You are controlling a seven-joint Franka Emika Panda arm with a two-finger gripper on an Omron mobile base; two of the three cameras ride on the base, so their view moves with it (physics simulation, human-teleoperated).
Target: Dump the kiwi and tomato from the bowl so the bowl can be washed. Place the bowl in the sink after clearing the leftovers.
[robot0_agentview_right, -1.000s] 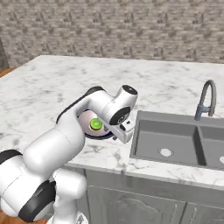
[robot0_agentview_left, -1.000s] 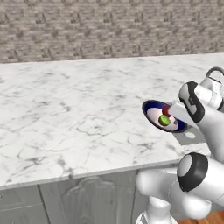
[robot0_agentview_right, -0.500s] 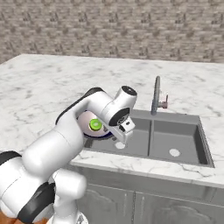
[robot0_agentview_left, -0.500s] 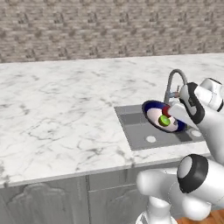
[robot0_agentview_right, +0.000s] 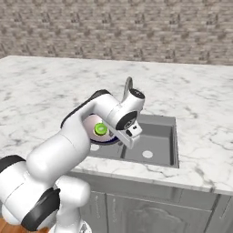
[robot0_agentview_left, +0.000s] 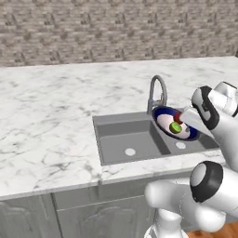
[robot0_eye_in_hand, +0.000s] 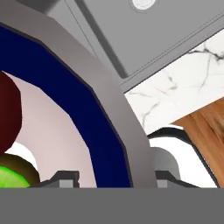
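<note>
The claw (robot0_eye_in_hand: 113, 179) seems clamped on the bowl (robot0_agentview_left: 163, 115) rim, holding it tilted above the sink (robot0_agentview_left: 122, 141), though kiwi (robot0_agentview_left: 175, 127) and tomato (robot0_agentview_left: 178, 118) stay inside.

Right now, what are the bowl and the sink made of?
The bowl looks like glazed ceramic: dark blue rim, pale pinkish inside, though the render leaves that open. The sink looks like matte grey metal or composite, flat and even, with no shine.

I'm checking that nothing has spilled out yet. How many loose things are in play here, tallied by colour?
Green: 1, the kiwi, lying in the bowl.
Red: 1, the tomato, lying in the bowl beside the kiwi.
Dark blue: 1, the bowl, held above the sink.
Total: 3.
</note>
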